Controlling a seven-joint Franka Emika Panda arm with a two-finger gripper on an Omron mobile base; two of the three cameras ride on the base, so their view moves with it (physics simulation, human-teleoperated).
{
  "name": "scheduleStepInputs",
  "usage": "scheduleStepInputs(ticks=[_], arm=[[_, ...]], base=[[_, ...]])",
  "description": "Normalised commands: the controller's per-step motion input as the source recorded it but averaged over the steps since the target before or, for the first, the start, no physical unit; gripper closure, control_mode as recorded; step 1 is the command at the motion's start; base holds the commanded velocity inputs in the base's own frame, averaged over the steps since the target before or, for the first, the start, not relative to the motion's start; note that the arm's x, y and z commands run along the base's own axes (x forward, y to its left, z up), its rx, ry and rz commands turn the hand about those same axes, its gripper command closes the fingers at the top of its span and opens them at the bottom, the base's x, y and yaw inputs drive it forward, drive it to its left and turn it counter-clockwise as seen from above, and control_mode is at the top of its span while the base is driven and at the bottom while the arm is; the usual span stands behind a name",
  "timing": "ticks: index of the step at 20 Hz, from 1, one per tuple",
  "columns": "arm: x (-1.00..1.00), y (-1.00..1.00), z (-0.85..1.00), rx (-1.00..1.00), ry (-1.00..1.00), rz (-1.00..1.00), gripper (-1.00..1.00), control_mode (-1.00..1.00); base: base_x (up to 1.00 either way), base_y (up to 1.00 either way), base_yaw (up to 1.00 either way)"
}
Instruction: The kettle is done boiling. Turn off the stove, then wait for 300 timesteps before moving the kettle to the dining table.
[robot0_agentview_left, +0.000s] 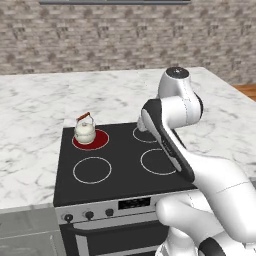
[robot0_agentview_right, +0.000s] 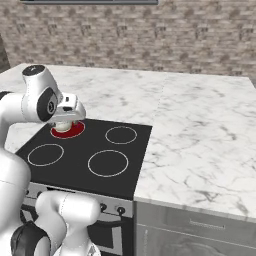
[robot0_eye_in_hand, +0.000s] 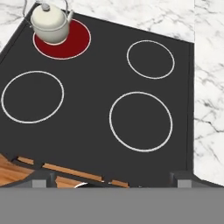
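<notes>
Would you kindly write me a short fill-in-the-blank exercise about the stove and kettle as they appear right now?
1. The kettle sits on the burner that glows ____.
2. The stove has ____ ringed burners in all.
3. The kettle's arched handle is reddish-____.
4. The stove's knobs sit on its ____ panel.

Missing words: red; four; brown; front
</notes>
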Motion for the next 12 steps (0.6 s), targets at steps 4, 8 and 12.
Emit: scheduleStepInputs(ticks=[4,8,12], arm=[[0.15,0.52,0.00,-0.09,0.04,0.08,-1.00,-1.00],[0.08,0.51,0.00,-0.12,0.04,0.11,-1.00,-1.00],[0.00,0.44,0.00,-0.17,0.00,0.11,-1.00,-1.00]], base=[[0.00,0.00,0.00],[0.00,0.00,0.00],[0.00,0.00,0.00]])
